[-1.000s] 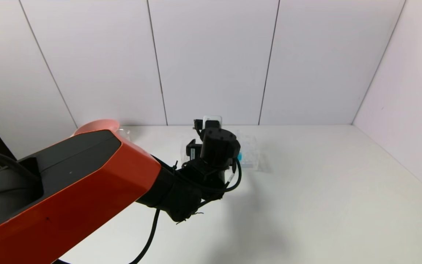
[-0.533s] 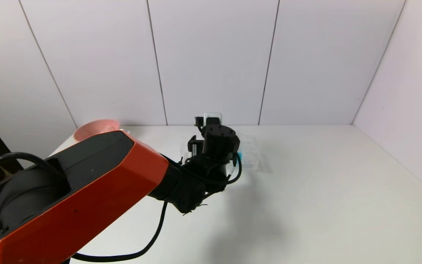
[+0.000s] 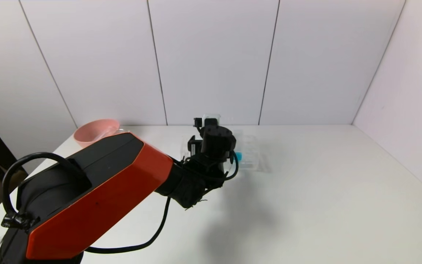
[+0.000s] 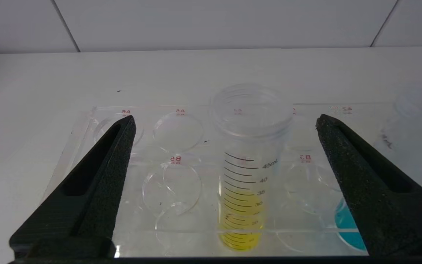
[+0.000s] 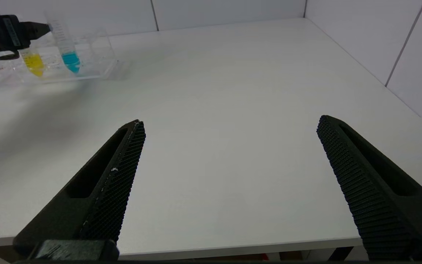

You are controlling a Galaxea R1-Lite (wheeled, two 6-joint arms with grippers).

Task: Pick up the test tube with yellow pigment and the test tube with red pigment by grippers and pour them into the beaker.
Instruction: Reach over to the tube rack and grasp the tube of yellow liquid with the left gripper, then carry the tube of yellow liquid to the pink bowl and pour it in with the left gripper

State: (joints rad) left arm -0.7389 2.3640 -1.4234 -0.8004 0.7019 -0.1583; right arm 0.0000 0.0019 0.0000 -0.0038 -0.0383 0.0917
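One claw, the left claw (image 4: 225,121), has advanced over the rack (image 4: 86,124); we find it wide open, empty, straddling the yellow tube (image 4: 244,176) (still racked). Right claw (image 5: 229,124) idle, open.

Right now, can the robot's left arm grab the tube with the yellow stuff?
Probably yes. The left gripper is open, its fingers on either side of the test tube with yellow pigment, which stands upright in the clear rack. Nothing sits between the fingers and the tube.
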